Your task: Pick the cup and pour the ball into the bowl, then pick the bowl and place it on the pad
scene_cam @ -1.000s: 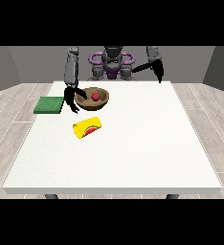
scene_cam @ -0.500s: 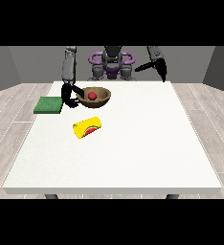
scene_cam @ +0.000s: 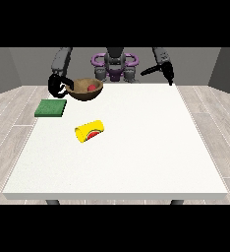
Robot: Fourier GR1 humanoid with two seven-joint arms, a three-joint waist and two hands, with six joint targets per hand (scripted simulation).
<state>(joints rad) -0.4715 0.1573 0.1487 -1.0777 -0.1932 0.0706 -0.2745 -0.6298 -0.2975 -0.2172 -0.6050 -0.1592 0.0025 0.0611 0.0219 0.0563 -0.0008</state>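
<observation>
At the far left the green pad lies flat on the white table, its top bare. Just above and right of it, the hand at the view's left has its fingers curled round the left rim of the brown bowl, which looks lifted off the table and roughly level. The red ball sits inside. The bowl looks stiff and light; the rim is a sensible hold, but the ball can roll, so tilting risks spilling it. Further right, the yellow cup lies on its side, well apart from the bowl. The hand at the view's right hangs idle; its fingers are spread.
</observation>
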